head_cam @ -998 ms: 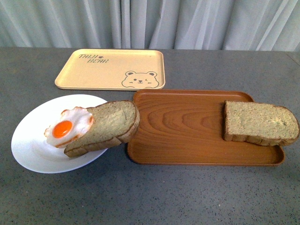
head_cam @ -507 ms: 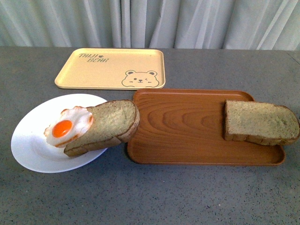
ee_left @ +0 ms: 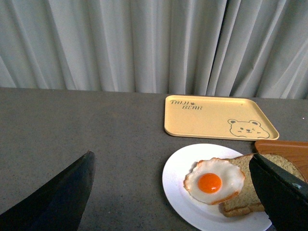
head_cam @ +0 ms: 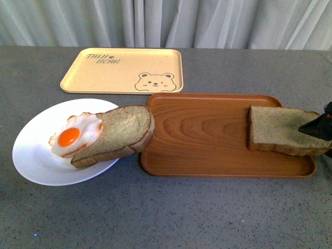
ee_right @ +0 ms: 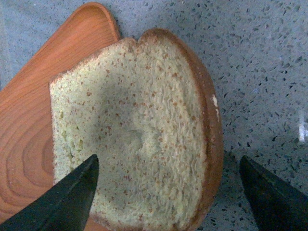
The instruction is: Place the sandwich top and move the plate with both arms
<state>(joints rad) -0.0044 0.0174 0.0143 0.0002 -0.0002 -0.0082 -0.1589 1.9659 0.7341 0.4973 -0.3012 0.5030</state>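
Sandwich top (ee_right: 139, 130) sits under the right claw (ee_right: 168, 160), jaws spread wide. Likely light and spongy; pinch crust edges gently.

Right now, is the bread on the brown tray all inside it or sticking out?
Sticking out: the sandwich top has its rounded end past the wooden tray, over the table.

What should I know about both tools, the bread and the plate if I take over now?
The right tool is open above the sandwich top, fingers either side, not gripping. The left tool is open and empty, facing the plate.
The sandwich top lies at the wooden tray's right end, overhanging it. The plate holds the fried egg partly over the paler slice, which leans on the tray's edge.
Done: nothing placed. Left: grasp the top, set it on the egg, move the plate with both arms.
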